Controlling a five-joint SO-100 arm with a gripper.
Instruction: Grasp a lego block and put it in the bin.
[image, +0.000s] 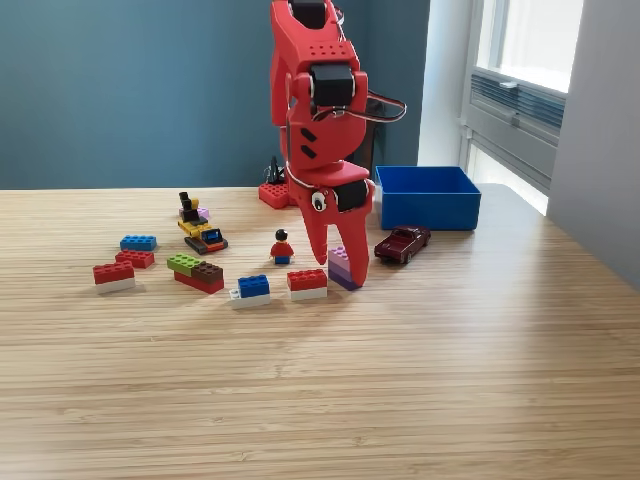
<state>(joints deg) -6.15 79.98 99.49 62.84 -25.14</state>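
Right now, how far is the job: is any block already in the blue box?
None visible in the bin, though its floor is hidden. In hand: the gripper is down at the purple block, its jaws around it; a firm grip is unclear. Left: lift it, carry it to the bin, and release.
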